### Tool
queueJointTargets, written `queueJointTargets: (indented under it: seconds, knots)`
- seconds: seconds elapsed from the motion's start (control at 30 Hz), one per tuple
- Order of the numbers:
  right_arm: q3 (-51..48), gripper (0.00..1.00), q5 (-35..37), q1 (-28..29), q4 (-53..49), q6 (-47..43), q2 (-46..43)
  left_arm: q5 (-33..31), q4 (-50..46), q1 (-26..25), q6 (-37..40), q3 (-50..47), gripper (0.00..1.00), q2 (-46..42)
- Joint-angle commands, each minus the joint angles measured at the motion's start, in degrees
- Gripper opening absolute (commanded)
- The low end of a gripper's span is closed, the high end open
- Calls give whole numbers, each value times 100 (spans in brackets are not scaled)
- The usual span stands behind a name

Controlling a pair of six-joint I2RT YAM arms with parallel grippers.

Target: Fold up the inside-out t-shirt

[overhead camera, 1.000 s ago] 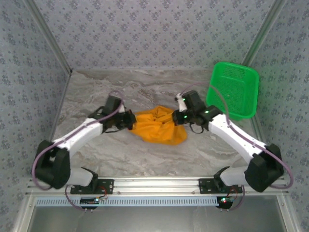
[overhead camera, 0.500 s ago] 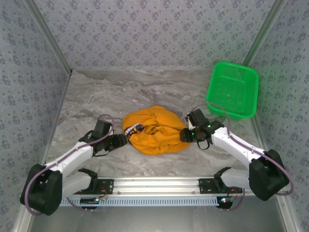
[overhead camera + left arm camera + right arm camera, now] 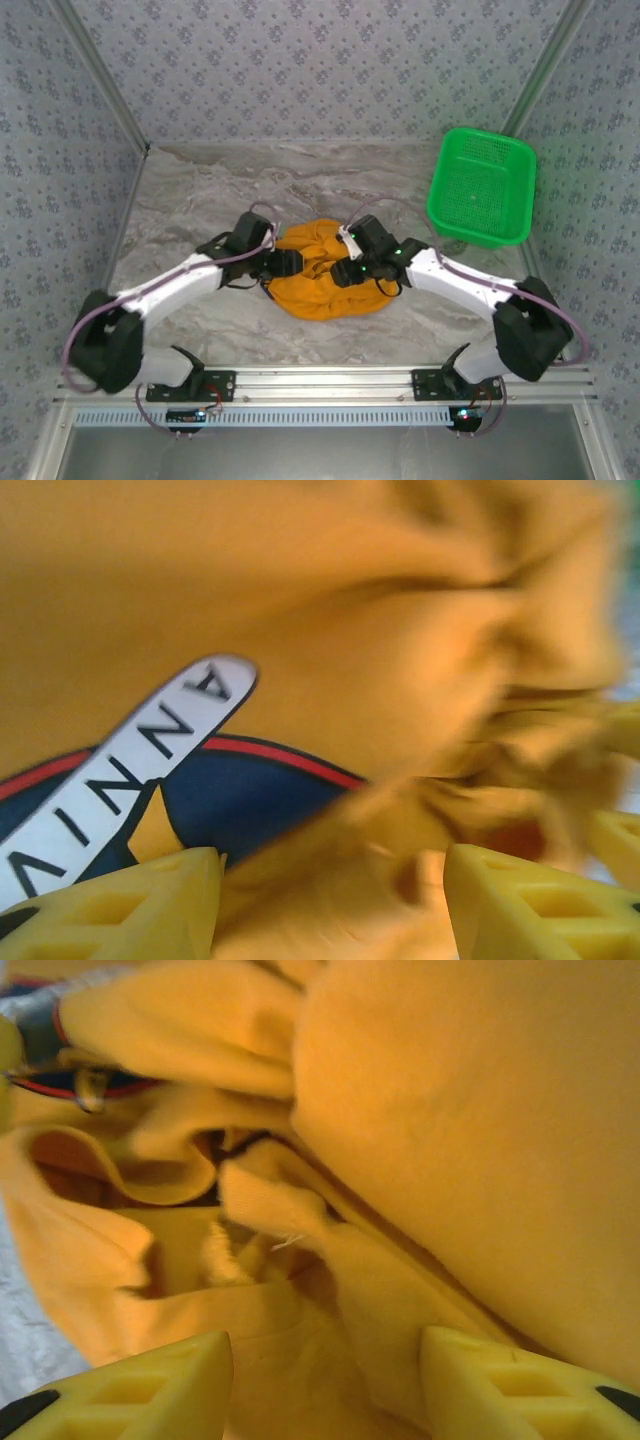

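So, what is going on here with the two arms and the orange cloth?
Two robot arms work on an orange t-shirt that lies bunched in the middle of the table. The left gripper and the right gripper reach into it from either side, both with jaws open and nothing held. The t-shirt is not yet folded. A green basket stands apart at the far right.

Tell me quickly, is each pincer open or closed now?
Left pincer: open, over the t-shirt.
Right pincer: open, over the same t-shirt.
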Motion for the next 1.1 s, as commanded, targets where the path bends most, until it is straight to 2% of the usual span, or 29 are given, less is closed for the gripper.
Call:
queueJointTargets:
  seconds: [0.0,0.03,0.07,0.1,0.13,0.17,0.23,0.3,0.4,0.47,0.57,0.6,0.63,0.67,0.7,0.8,0.87,0.97,1.07]
  knots:
    - [32,47,103,59,494,230,408,-135,219,-43,-102,337,56,594]
    - [12,25,76,49,611,91,589,-38,265,-53,-32,411,43,811]
    - [5,8,-64,-25,676,-14,723,99,247,-52,113,486,26,983]
    - [40,0,-377,-188,693,4,777,213,168,-30,273,572,14,1068]
    - [106,0,-816,-417,725,110,729,373,8,41,476,737,3,1091]
    - [136,0,-1130,-607,823,215,548,572,-182,134,657,943,0,1028]
    - [280,0,-1243,-873,828,308,66,894,-483,351,892,1400,0,745]
    - [737,0,-1245,-1106,393,162,-414,1138,-811,509,1036,2010,0,412]
    - [1327,0,-1148,-1252,-176,-124,-1010,1159,-953,545,1190,2556,0,-104]
    - [1313,0,-1117,-1230,-197,-229,-1449,1083,-569,527,1090,2334,0,-523]
    - [390,0,-815,-1028,63,-189,-2125,531,426,355,1004,1180,3,-1238]
    - [-135,4,-662,-919,255,-117,-2307,336,768,268,970,575,7,-1411]
    - [-615,14,-504,-789,447,5,-2408,302,1093,219,894,87,12,-1483]
    - [-1155,30,-456,-656,682,149,-2439,310,1447,194,752,-459,24,-1497]
    - [-1623,40,-445,-566,866,288,-2411,305,1723,185,581,-957,36,-1448]
    - [-2117,48,-1001,-536,727,547,-2201,506,2223,185,201,-1946,51,-1299]
    - [-1927,53,-1006,-487,167,436,-2182,549,1744,184,117,-2030,53,-1462]
    - [-1334,54,-800,-345,-628,75,-2236,605,715,151,97,-1762,55,-1976]
    - [-798,55,-365,-21,-829,-59,-2046,692,159,84,-76,-1461,55,-2302]
